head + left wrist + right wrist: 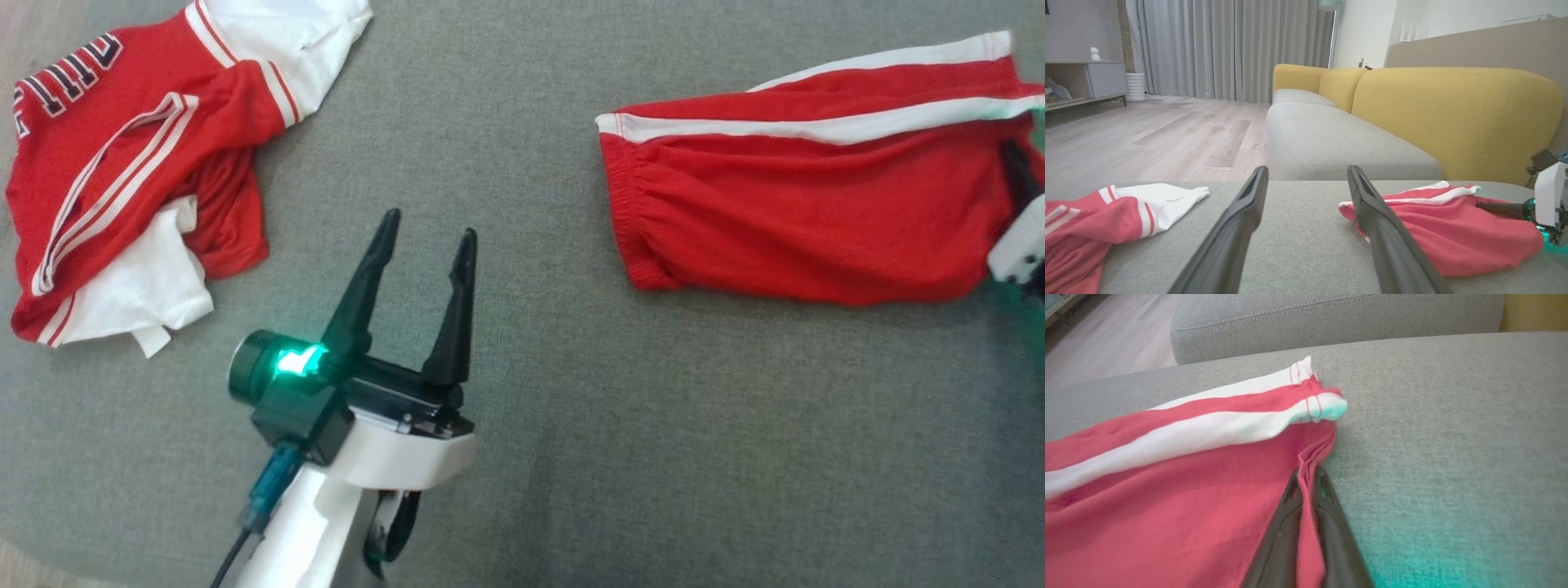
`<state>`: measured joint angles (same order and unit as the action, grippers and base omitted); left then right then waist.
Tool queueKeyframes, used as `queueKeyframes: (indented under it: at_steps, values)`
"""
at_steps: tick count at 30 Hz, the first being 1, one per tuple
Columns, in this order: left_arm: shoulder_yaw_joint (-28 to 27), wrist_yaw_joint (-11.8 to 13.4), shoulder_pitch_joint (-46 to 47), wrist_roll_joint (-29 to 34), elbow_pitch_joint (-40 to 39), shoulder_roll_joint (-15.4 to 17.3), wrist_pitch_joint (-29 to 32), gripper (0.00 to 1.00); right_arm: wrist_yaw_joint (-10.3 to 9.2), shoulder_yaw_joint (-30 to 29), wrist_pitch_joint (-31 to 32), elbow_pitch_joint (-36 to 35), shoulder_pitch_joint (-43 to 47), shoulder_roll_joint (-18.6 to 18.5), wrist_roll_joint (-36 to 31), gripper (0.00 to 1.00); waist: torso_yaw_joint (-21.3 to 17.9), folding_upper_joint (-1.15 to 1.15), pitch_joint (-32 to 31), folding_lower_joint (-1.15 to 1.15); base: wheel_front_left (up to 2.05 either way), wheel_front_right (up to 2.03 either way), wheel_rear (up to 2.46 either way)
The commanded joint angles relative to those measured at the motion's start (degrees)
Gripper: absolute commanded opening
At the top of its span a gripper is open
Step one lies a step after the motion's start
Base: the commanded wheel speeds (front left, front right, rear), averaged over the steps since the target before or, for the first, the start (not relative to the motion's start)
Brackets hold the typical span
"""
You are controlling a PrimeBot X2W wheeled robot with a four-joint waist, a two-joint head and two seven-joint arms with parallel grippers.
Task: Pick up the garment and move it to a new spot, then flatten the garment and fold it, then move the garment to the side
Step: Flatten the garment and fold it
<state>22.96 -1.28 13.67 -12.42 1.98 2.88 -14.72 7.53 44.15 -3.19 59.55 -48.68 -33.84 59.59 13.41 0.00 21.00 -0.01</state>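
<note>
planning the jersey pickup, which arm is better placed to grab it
Left. The left gripper is open, empty and close to the jersey on the robot's left. The right gripper is shut on the red shorts far to the right.

Left tool [430, 224] has long dark fingers [359, 294], a green-lit dark housing [282, 384], white forearm [326, 523], blue-plugged cable [269, 486]

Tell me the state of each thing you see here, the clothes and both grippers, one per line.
left gripper: open, empty, between the two clothes.
right gripper: shut on an edge of the shorts.
shorts: lying fairly flat, one edge pinched.
jersey: crumpled, lying loose, untouched.
</note>
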Motion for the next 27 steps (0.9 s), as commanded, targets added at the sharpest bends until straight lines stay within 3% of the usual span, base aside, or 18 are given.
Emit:
queueKeyframes:
  at_steps: [1,15,21,27]
  values:
    - [-2.27,0.34,0.06,0.54,-2.12,0.02,-0.28,1.0,-0.04,1.15,-0.08,0.34,2.17,0.17,0.07,0.0,-0.47,0.0,-0.42,0.01,0.0,0.0,0.0]
    - [-5.47,-0.44,-2.57,2.23,-2.49,0.0,-0.28,1.0,-0.04,0.44,-4.63,3.26,0.85,-6.4,-0.88,0.0,-8.03,0.0,-5.12,0.01,0.0,0.0,0.0]
    - [-5.41,-0.55,-3.12,1.91,-2.25,0.0,-0.28,1.0,-0.04,0.61,-5.22,-3.39,-1.75,-5.72,-1.15,0.0,-9.5,0.0,-5.99,0.01,0.0,0.0,0.0]
    - [-5.04,-0.71,-3.53,1.73,-1.84,0.0,-0.28,1.0,-0.04,1.05,-4.66,-14.94,-2.43,-3.45,-1.19,0.0,-9.67,0.0,-6.77,0.01,0.0,0.0,0.0]
